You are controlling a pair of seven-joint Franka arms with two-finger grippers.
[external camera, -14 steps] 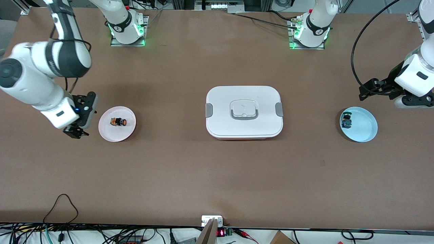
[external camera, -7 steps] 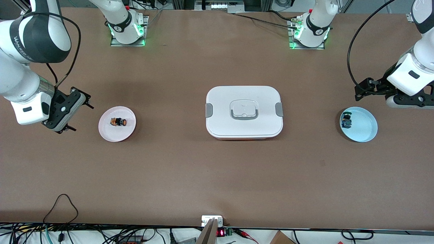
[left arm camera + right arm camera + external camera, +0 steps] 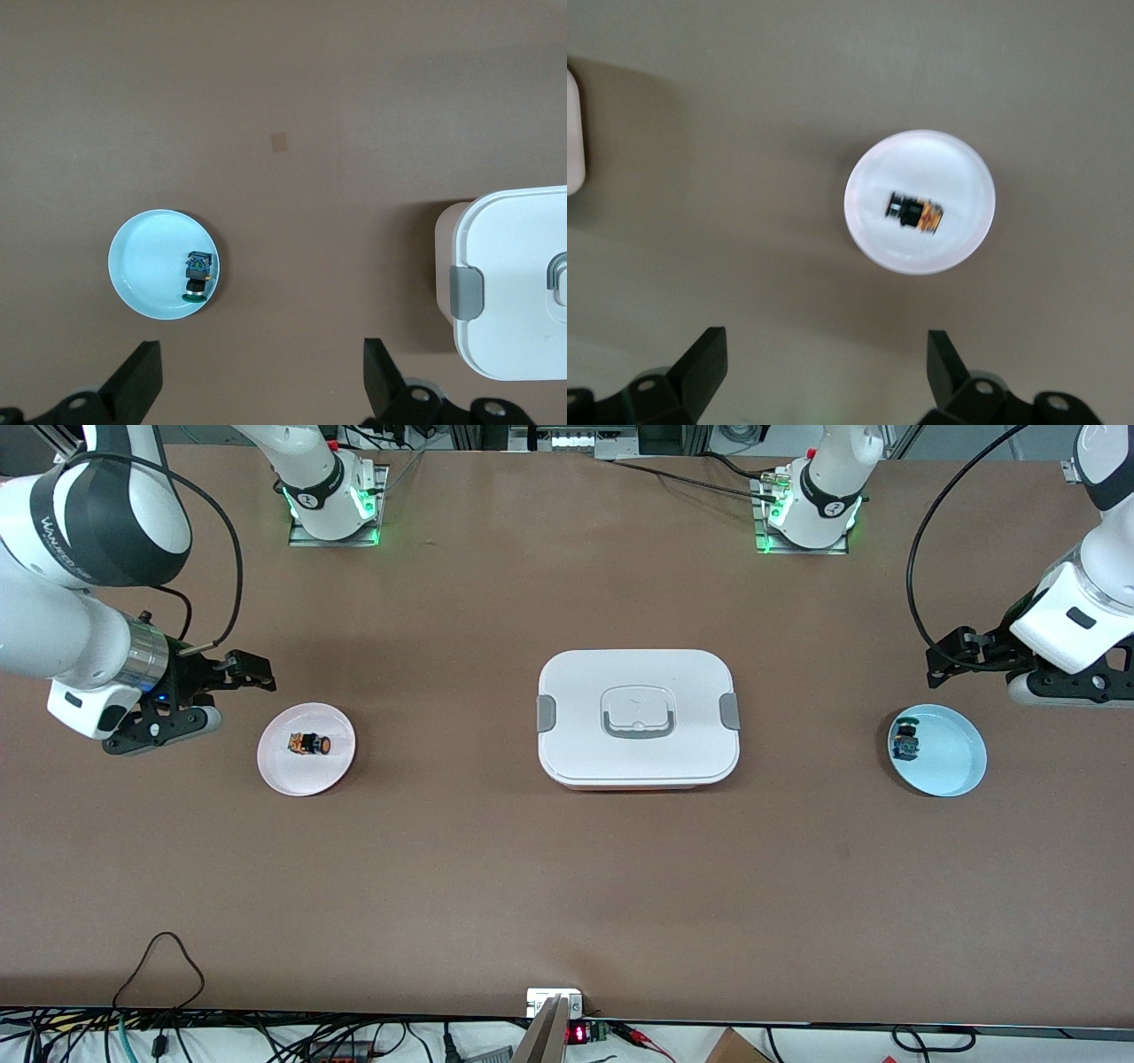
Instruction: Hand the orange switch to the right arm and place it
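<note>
Front view first: the orange switch (image 3: 309, 744) lies on its side in the pink plate (image 3: 306, 778), toward my right arm's end of the table. My right gripper (image 3: 237, 679) hangs just beside that plate, spread wide, holding nothing. My left gripper (image 3: 952, 662) hangs near the blue plate (image 3: 957, 775), also wide and bare.

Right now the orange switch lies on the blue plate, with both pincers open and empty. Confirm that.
Wrong plate. The orange switch lies on the pink plate, as the front view shows. The left pincer and right pincer are indeed open and empty.
</note>
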